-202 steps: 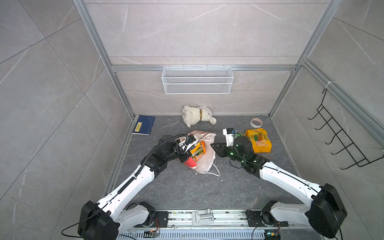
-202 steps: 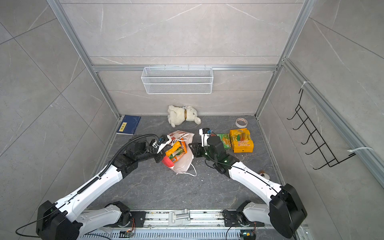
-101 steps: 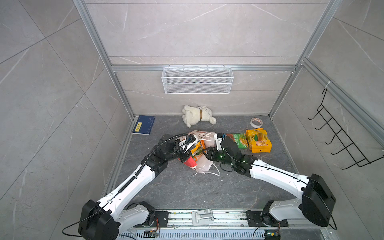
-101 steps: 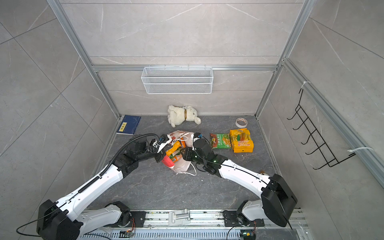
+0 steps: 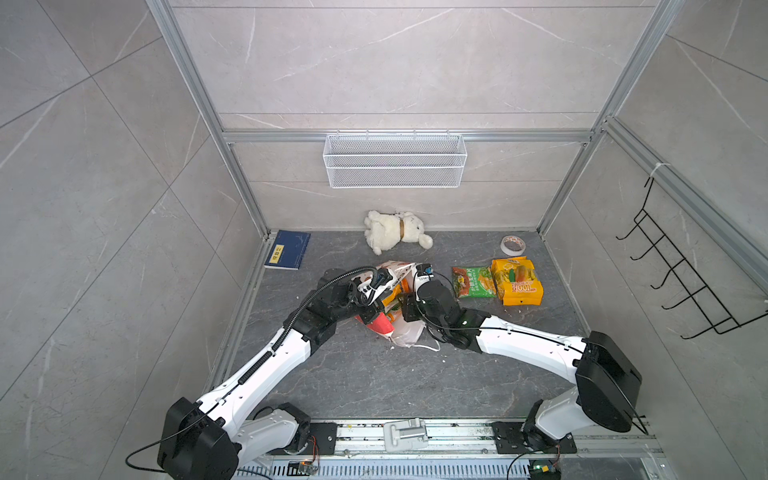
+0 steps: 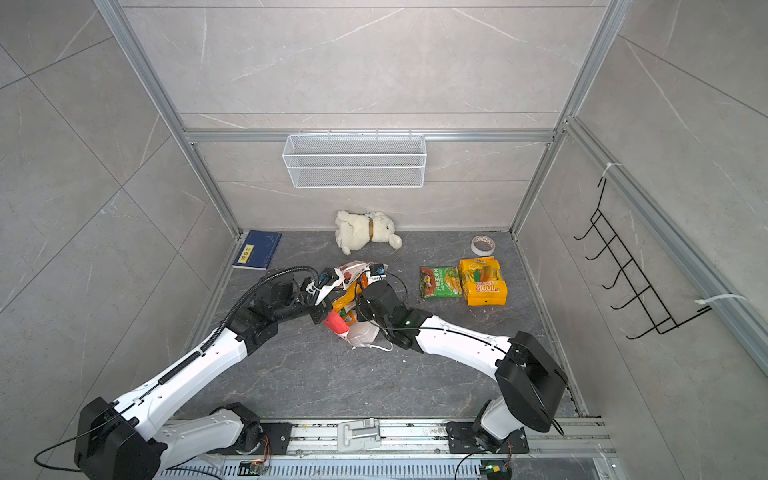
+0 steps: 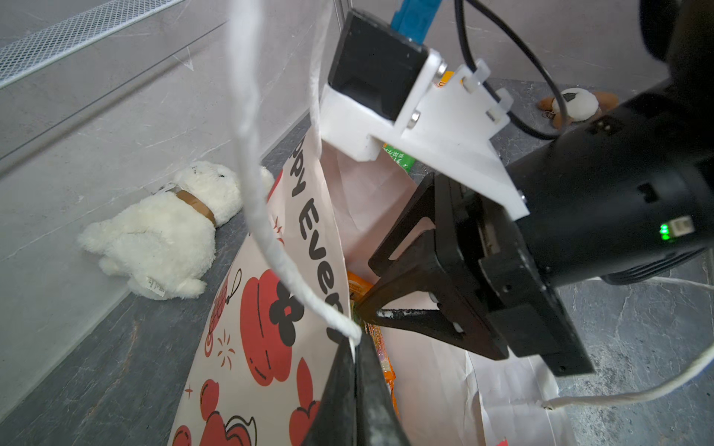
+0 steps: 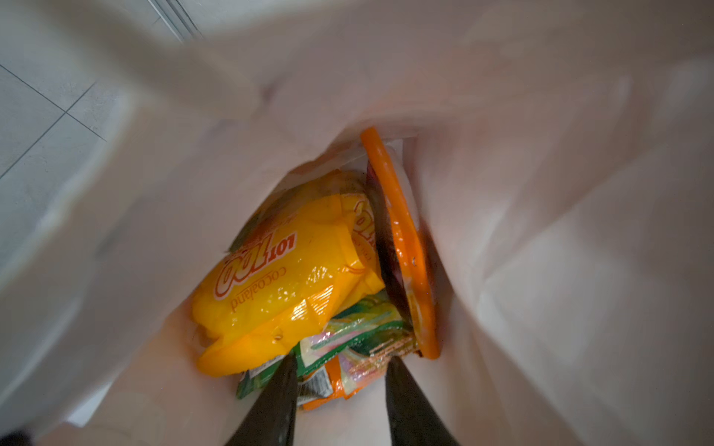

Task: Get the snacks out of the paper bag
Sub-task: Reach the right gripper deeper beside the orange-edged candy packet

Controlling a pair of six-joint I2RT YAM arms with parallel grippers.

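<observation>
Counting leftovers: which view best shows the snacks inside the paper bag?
Right wrist: looks straight into the paper bag at a yellow-orange packet over a green packet. Left wrist: an orange sliver; both top views: orange bits.

In the right wrist view the paper bag walls were blurred. The green packet lay half hidden under the yellow packet, and the right gripper was cut off by the frame edge. In both top views, at centre, the bag hid its tips. The blue book title, left of centre, was too small to read.
</observation>
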